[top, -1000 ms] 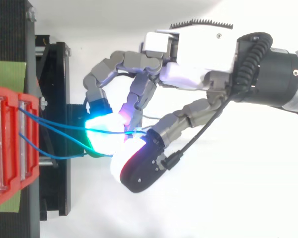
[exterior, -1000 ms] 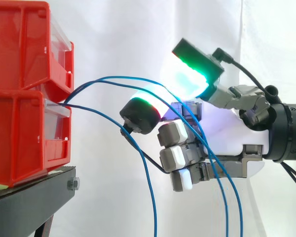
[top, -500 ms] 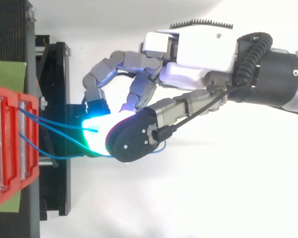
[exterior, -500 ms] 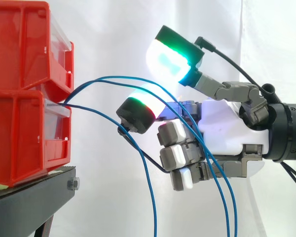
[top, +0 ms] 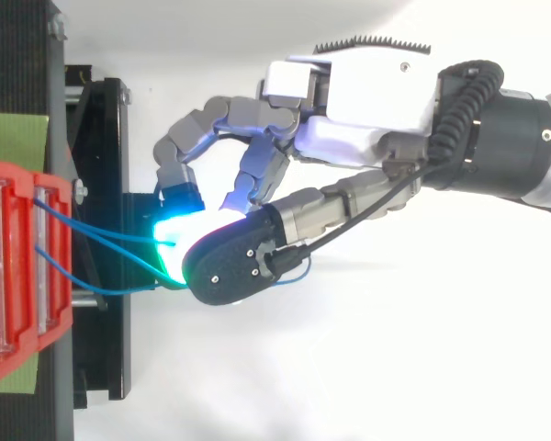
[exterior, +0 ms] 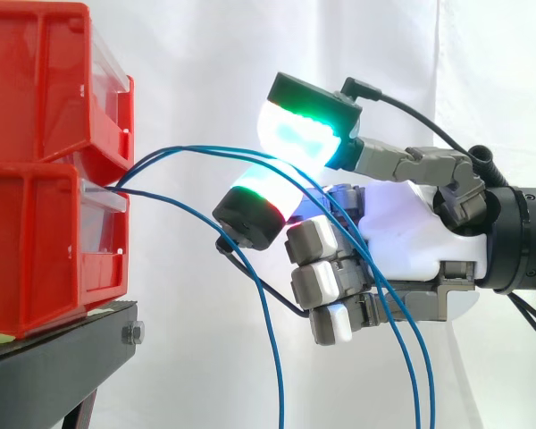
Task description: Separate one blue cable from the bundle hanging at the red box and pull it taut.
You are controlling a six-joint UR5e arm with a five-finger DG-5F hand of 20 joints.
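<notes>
Three thin blue cables come out between the two stacked red bins (exterior: 45,241) on the left. Two of them (exterior: 188,148) arc over to my hand (exterior: 411,232) and run between the green-glowing thumb pad (exterior: 304,134) and a red-banded fingertip (exterior: 255,210). The thumb presses down on them there. Past the hand they hang down at the right (exterior: 415,375). The third cable (exterior: 270,340) drops below the fingertip on its own. My remaining fingers are curled at the palm. In the top view the hand (top: 358,92) reaches left and the thumb covers the cables (top: 101,234) at the fingertip.
The bins rest on a black stand (exterior: 62,357) whose frame (top: 101,138) juts toward the hand. A green mat (top: 14,133) lies under the bins. A white curtain (exterior: 205,54) hangs behind, with open air below and right of the hand.
The thumb swung up and forward from beside the palm, then came down onto the two upper cables against the red-banded fingertip. Those cables now sit slightly lower.
</notes>
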